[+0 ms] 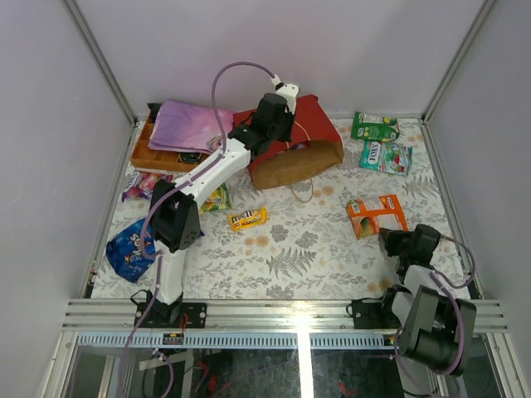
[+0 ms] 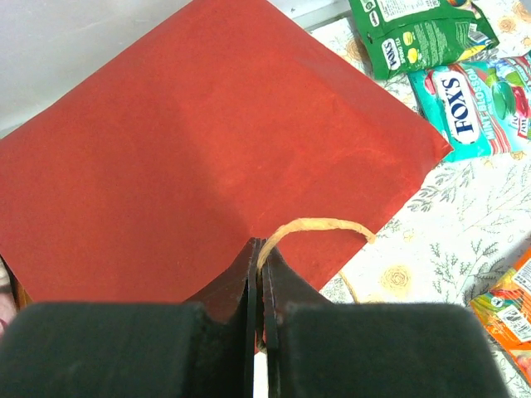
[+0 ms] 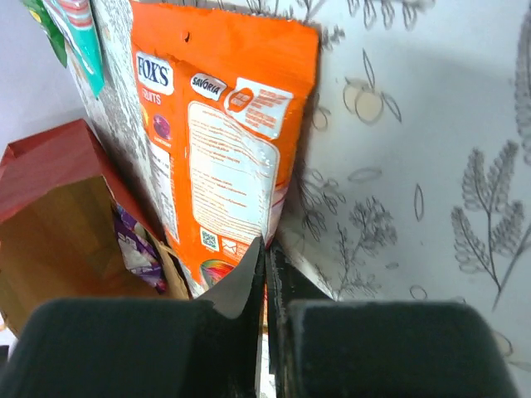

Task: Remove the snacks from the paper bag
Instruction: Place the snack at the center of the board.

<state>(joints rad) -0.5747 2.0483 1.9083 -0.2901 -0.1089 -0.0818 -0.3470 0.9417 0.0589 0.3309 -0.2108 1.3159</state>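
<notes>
The red paper bag [image 1: 311, 124] lies on its side at the back, its brown mouth [image 1: 294, 166] facing the front. My left gripper [image 1: 278, 137] is over it, shut on one cord handle [image 2: 319, 225] above the red side [image 2: 182, 157]. The other handle [image 1: 303, 191] lies on the table. Snacks lie around: a blue bag [image 1: 129, 249], a purple pack [image 1: 141, 184], a yellow pack [image 1: 247, 218], green [image 1: 373, 126] and teal [image 1: 386, 156] packs, and an orange pack [image 1: 376, 215]. A purple packet [image 3: 137, 245] shows inside the bag [image 3: 58, 191]. My right gripper [image 3: 267, 245] is shut, tips at the orange pack's [image 3: 224, 124] near corner.
An orange wooden tray [image 1: 145, 153] with a pink-purple folded cloth [image 1: 189, 126] stands at the back left, beside the bag. A green-yellow packet [image 1: 217, 197] lies under the left arm. Walls close in the table on three sides. The right arm is folded at the near right corner.
</notes>
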